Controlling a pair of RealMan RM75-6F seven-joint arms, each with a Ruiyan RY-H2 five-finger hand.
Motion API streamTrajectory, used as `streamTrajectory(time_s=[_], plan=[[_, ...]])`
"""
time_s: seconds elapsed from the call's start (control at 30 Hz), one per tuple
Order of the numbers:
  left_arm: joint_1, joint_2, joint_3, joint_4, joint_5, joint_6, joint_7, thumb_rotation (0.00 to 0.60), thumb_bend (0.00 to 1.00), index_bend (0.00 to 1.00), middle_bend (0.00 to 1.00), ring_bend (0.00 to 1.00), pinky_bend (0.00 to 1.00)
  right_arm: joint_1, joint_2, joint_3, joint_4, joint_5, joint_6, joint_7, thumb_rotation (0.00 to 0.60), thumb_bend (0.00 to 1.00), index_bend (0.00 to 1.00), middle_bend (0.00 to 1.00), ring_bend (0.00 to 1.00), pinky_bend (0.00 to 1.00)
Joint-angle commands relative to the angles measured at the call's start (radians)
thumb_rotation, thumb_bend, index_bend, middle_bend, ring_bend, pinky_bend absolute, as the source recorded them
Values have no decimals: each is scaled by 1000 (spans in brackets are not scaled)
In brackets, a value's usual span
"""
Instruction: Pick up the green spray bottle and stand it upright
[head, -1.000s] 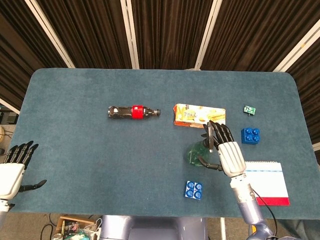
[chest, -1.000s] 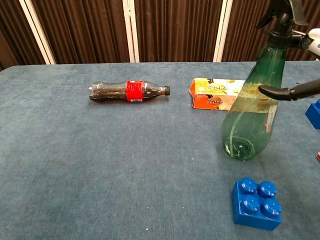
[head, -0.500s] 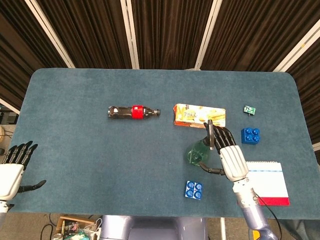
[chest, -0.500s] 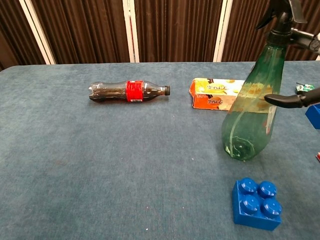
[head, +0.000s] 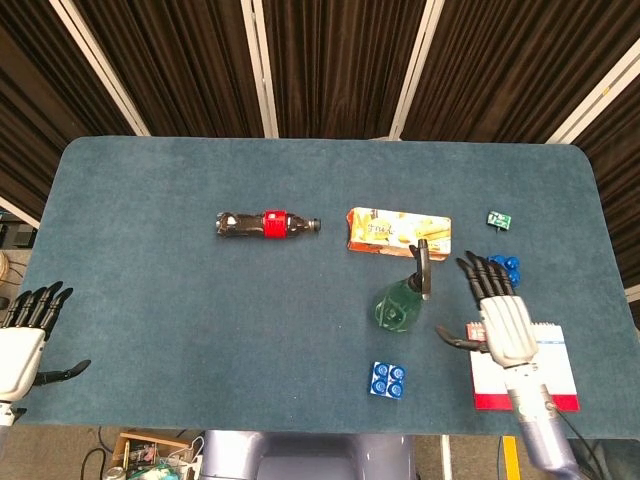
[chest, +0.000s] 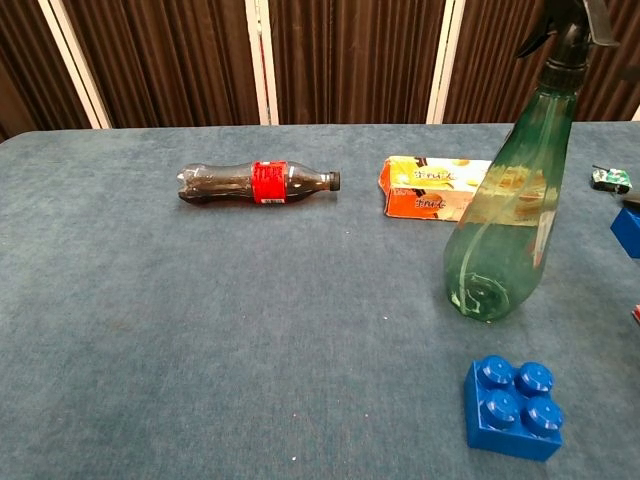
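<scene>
My right hand (head: 495, 318) has let go of the green spray bottle (chest: 505, 215) and pulled away to its right; its fingers are now spreading apart, holding nothing, over the white notepad (head: 528, 366). The blue-carpeted desk (head: 180, 320) is carrying everything. The spray bottle is standing upright on its own, just in front of the orange snack packet (head: 397, 231). A cola bottle (head: 266, 224) is lying on its side well to the left. My left hand (head: 24, 340) is hanging open at the desk's left edge. A blue building brick (head: 387, 379) is sitting near the bottle's base.
</scene>
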Motion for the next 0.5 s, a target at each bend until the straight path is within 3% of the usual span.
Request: streamTrajectory(time_s=[0.03,0.17,0.3,0.5], plan=[[3,1,0,-1,3,7,-2,600,0,0,0,0,37,-45,25,-8,41,17,36,46,600,228,0,0,0,0],[9,2,-1,-2,4,19,-2,600,0,0,0,0,37,-117,38,-40,91,16,120,-15,600,229,0,0,0,0],[15,-1,0,0,6,28,3,600,0,0,0,0,37,-168,56,-52,89,92,155,-186,600,230,0,0,0,0],[22,-2,3,5,11,37,5,600,0,0,0,0,37,-185,65,-22,56,121,176,-201,600,230,0,0,0,0]])
